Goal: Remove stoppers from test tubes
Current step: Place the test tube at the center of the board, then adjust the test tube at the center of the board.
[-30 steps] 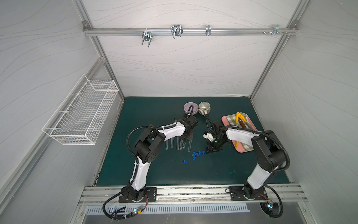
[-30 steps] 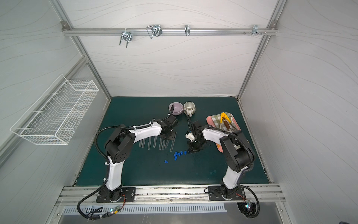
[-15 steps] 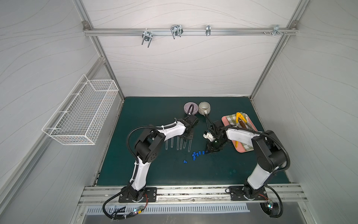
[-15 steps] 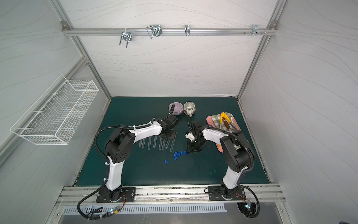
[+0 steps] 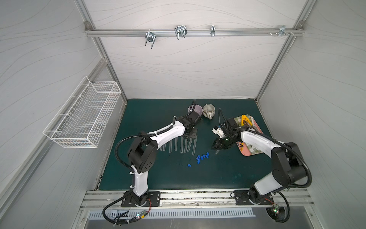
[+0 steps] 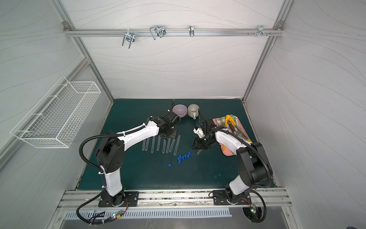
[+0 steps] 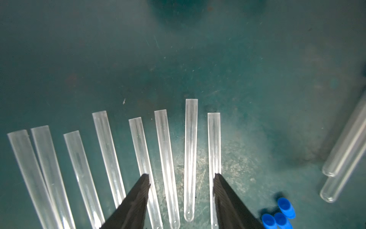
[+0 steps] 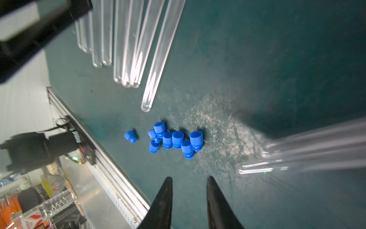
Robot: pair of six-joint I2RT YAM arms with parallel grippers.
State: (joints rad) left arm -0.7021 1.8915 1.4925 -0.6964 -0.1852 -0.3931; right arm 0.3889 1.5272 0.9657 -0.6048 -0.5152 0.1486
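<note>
Stoppers (image 8: 175, 138), the tiny bright blue plastic plugs, are mostly lying loose on the dark green mat (image 5: 158, 168) in a tight little huddle. One stray blue stopper (image 8: 130, 136) sits just off to the side of the pile. Two still seem to be in their tubes, the pair set apart from the row.

The long clear test tubes (image 7: 138, 158) are laid flat in a rough fan. The left wrist view shows eight side by side with their mouths open, and the two at one end are pressed together. The blue pile sits just past the rounded end of the outermost tube, between the row and the right arm.

Left gripper (image 7: 181, 175) hovers low over the row with its black fingers (image 7: 138, 198) spread wide. Two tubes show in the gap, but it's pinching nothing. Right gripper (image 8: 189, 179) is parted too, with a narrower gap and nothing between the tips, and it points at the mat near the pile.

Two more clear tubes (image 8: 307, 154) are off by themselves beside the right gripper, apart from the row. They're smeared in the right wrist view, so I can't tell if they rest on the mat.

At the back of the mat, a lilac bowl (image 5: 195, 110) and a striped grey mug (image 5: 209, 111) stand side by side. A pink tray (image 5: 244, 151) carries a checked cloth (image 5: 235, 121) and a yellow-handled tool (image 5: 245, 119), partly under the right arm. A white wire basket (image 5: 85, 119) hangs on the left wall.
</note>
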